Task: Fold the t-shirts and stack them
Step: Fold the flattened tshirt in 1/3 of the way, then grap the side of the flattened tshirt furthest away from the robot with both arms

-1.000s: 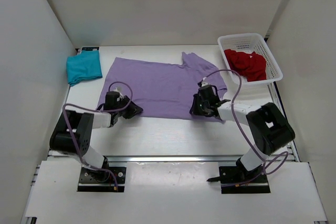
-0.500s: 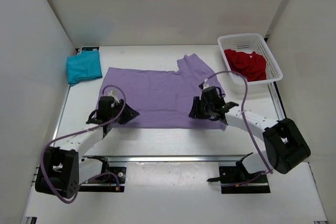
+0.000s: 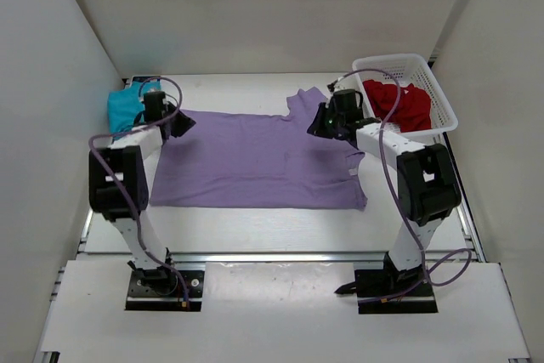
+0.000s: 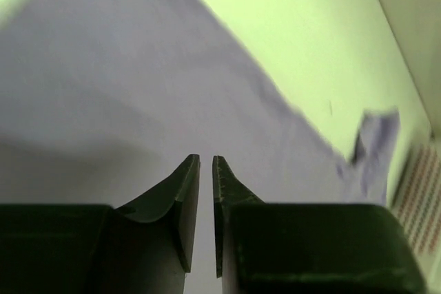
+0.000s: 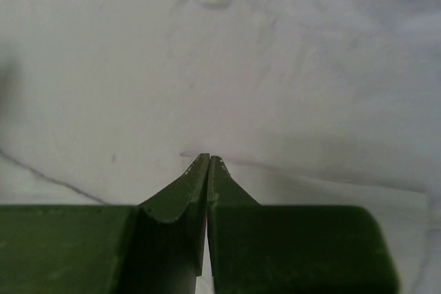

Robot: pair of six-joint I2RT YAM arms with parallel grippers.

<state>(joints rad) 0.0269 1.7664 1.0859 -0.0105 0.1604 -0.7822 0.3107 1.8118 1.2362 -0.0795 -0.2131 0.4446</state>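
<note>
On the desk (image 3: pixel 255 229) we see the lavender shirt (image 3: pixel 255 159) spread flat at centre. Upper right, the white basket (image 3: pixel 425 67) holds the red shirt (image 3: pixel 398 104). Upper left lies the teal shirt (image 3: pixel 125 113). The right claw (image 3: pixel 325 122) is clenched, tips above the lavender shirt. The left claw (image 3: pixel 177 123), at its upper left corner, shows a slit; we cannot tell if it grasps cloth.

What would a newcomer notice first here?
The lavender t-shirt spread flat across the middle of the table, with the left fingers at its far left corner and the right fingers near its far right corner. Then the colours: a teal t-shirt folded far left, a red t-shirt bunched in the white basket far right.
</note>
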